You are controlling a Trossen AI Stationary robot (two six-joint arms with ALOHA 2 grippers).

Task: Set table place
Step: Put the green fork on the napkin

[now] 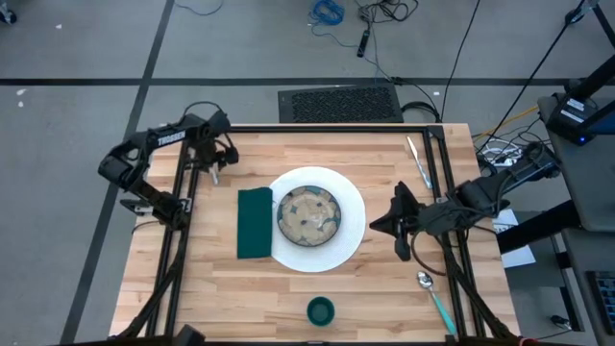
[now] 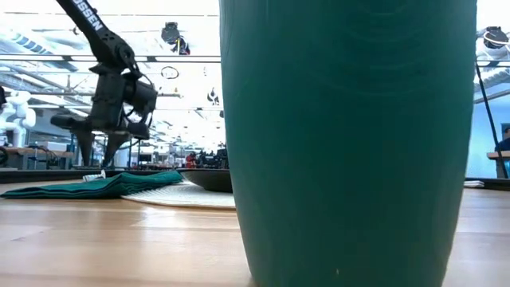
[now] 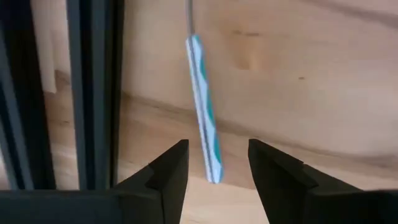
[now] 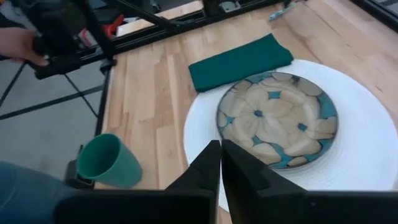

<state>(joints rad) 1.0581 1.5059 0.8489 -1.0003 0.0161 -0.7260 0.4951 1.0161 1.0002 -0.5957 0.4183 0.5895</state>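
A white plate holds a speckled beige-blue bowl at the table's middle. A dark green napkin lies flat just left of the plate. A green cup stands near the front edge and fills the low view. A teal-handled spoon lies at the near right, and silver cutlery at the far right. My left gripper is open, pointing down at the far left, its fingers on either side of a teal-and-white striped handle on the wood. My right gripper is shut and empty over the plate's right rim.
Black frame bars run along the table's left and right sides, close to both arms. A person's hand and clothing show beyond the table's near side in the right wrist view. Bare wood lies at the near left.
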